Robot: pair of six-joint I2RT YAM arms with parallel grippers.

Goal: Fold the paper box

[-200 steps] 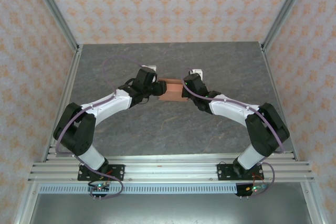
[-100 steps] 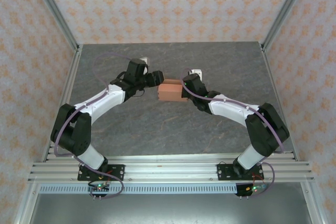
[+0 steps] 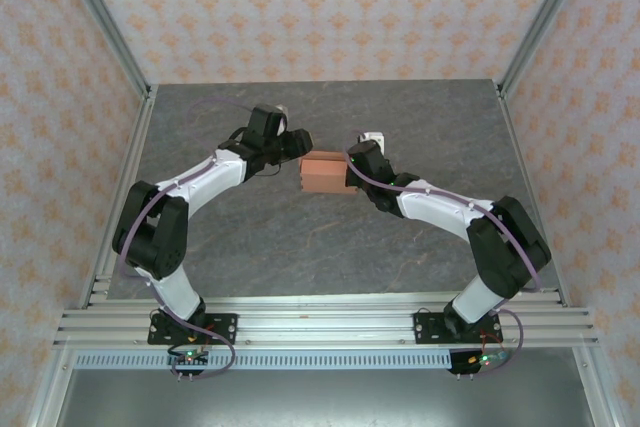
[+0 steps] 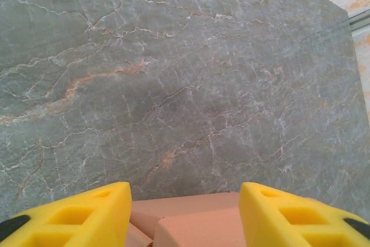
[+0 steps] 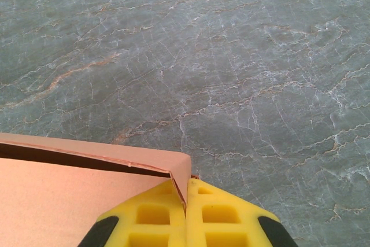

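Note:
The paper box point(image 3: 325, 174) is a small salmon-orange card box in the middle of the grey table. My right gripper point(image 3: 352, 169) is at its right end, shut on a thin side wall; the card edge is pinched between the yellow pads point(image 5: 186, 198) at the corner of the paper box point(image 5: 69, 192). My left gripper point(image 3: 300, 144) hovers at the box's far left corner. Its yellow fingers point(image 4: 75, 215) stand apart, open point(image 4: 185, 212), and the top of the paper box point(image 4: 191, 221) lies below and between them. Whether they touch the card I cannot tell.
The grey marbled table point(image 3: 300, 237) has bare room in front of and behind the box. Aluminium frame posts point(image 3: 105, 22) and patterned walls close the left, right and far sides. A metal rail point(image 3: 320, 322) with the arm bases runs along the near edge.
My left gripper has drawn off the box's left side and moved toward the far left corner, its jaws widening and then narrowing. The right gripper and box have stayed put.

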